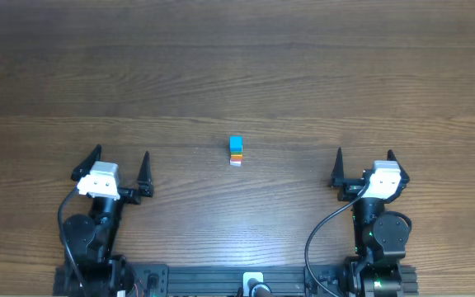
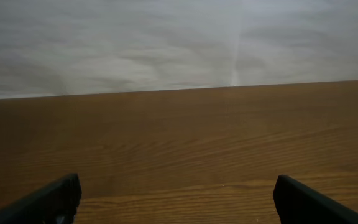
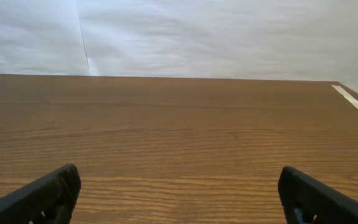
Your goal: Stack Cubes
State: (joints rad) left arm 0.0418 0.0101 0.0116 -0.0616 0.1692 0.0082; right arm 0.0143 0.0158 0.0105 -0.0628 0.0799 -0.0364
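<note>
A small stack of cubes stands at the middle of the wooden table, a blue cube on top, an orange one under it and a white one at the bottom. My left gripper sits to the stack's left, near the arm bases, open and holding nothing. My right gripper rests to the stack's right, also open and holding nothing. In the left wrist view the left gripper has bare wood between its fingers, and an orange speck shows at the corner. The right gripper likewise spans bare wood.
A pale wall rises behind the table's far edge. A light strip runs along the table edge in the right wrist view. Wide bare wood surrounds the stack.
</note>
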